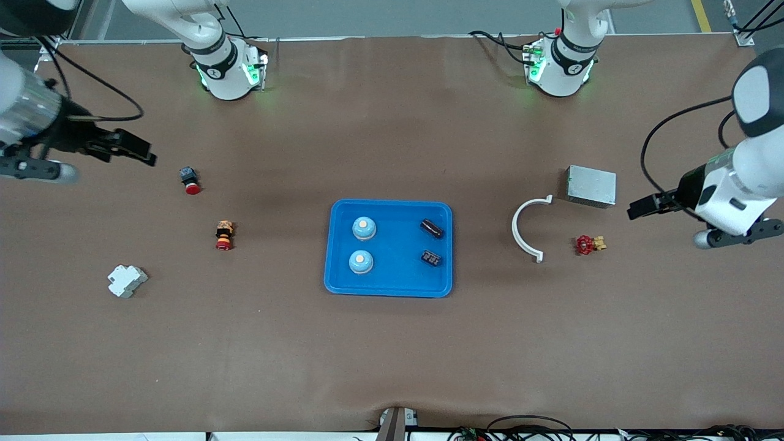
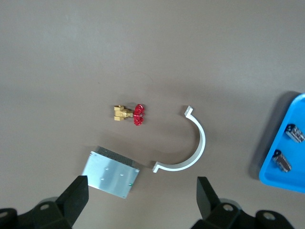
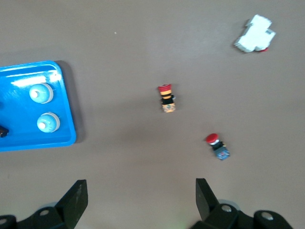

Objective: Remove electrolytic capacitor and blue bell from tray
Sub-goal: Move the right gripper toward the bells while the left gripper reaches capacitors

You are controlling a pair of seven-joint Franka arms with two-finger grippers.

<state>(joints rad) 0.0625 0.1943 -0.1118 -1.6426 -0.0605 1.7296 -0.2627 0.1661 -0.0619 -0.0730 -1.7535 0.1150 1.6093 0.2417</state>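
Front view: both bells (image 1: 362,245), both capacitors (image 1: 432,243)

From my seat I've got the blue tray (image 1: 389,208) mid-table with two bells (image 1: 364,228) (image 1: 361,261) in its half toward the right arm and two capacitors (image 1: 432,228) (image 1: 431,258) in the other half. Left gripper (image 1: 637,210) hangs open just past the metal box (image 1: 591,185), with the white clamp (image 1: 525,228) and red valve (image 1: 588,244) nearby. Right gripper (image 1: 142,152) sits open up near the red button (image 1: 190,180)
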